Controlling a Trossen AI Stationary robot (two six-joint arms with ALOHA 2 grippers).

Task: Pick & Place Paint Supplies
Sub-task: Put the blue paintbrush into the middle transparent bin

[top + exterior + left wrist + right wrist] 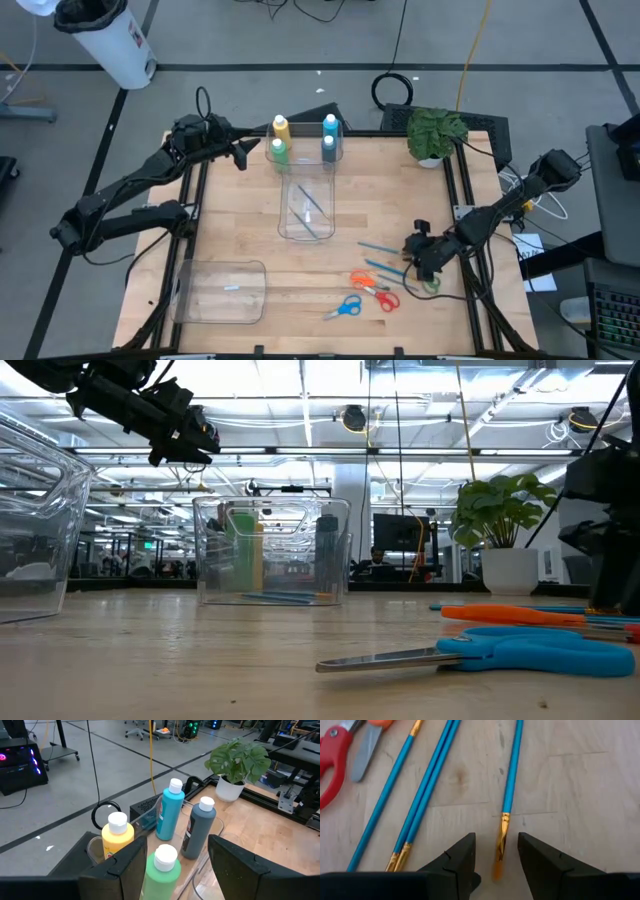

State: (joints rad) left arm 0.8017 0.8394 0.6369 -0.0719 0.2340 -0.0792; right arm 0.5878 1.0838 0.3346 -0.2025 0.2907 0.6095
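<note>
The right gripper (496,865) has its fingers apart, the bristle end of a blue brush (511,780) lying on the tabletop (580,795) between them. Judged best: settle straight down, then pinch the ferrule squarely. The left gripper (177,865), fingers apart, points toward the green bottle (162,872).

Probably a robotics lab: open hall, ceiling lights (300,405), monitors (398,532), floor cables (470,50).

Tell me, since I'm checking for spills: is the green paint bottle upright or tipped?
Upright: the green paint bottle stands with its white cap on top, beside three other standing bottles.
</note>
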